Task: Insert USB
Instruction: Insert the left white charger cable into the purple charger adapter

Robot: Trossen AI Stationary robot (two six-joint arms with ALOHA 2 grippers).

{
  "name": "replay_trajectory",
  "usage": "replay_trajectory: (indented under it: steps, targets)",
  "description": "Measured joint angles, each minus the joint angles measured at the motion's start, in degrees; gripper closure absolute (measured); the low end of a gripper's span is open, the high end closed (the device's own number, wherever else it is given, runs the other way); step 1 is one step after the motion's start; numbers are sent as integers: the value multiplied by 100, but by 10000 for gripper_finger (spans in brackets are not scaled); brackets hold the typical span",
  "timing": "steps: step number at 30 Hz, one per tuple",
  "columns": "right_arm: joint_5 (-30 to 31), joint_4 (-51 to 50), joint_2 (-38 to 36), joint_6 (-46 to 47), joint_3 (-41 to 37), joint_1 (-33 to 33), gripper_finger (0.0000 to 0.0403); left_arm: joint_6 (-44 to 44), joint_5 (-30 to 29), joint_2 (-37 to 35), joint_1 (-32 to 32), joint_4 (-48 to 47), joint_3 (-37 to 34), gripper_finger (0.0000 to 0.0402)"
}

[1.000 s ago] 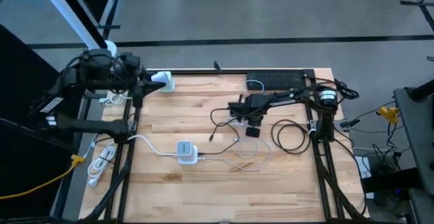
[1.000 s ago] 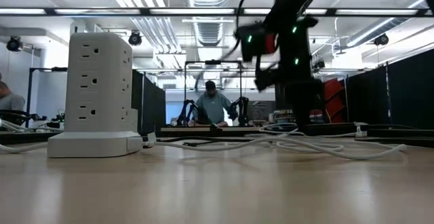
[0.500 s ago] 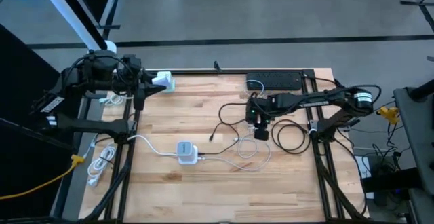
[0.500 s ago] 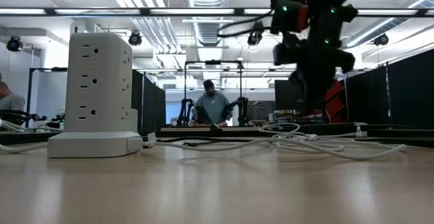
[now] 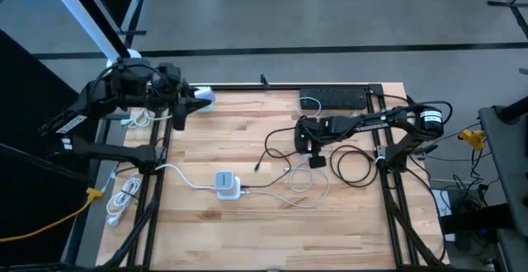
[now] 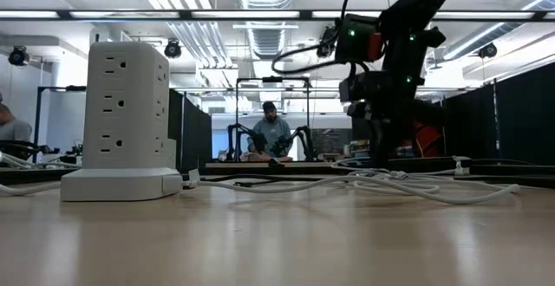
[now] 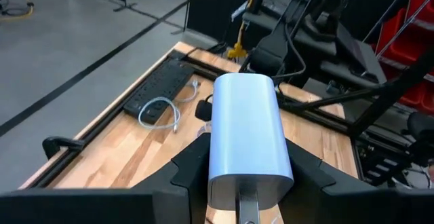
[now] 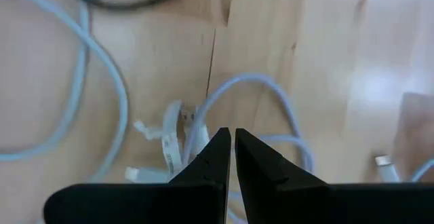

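While over white cable (image 8: 203, 115): right gripper (image 8: 232, 157), fingers clenched, empty.
Left gripper (image 7: 247, 183): fingers grasping white charger (image 7: 247, 132) at worktop (image 5: 247, 231) corner.

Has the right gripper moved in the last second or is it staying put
Yes. In the high view the right gripper has turned, with its fingers staying over about the same spot. Its fingers are shut, holding nothing.

Glossy wood-plank table (image 5: 247, 231), smooth plastic charger (image 7: 247, 132)
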Motion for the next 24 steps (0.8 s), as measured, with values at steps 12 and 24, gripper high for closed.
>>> replay_trajectory:
  steps: [12, 24]
  targets:
    - [-70, -61, 164, -927, -10, 1, 331, 0, 2, 185, 0, -95, 0, 283]
    - [-75, -404, 240, -1097, 49, 44, 336, -2, 2, 187, 0, -120, 0, 283]
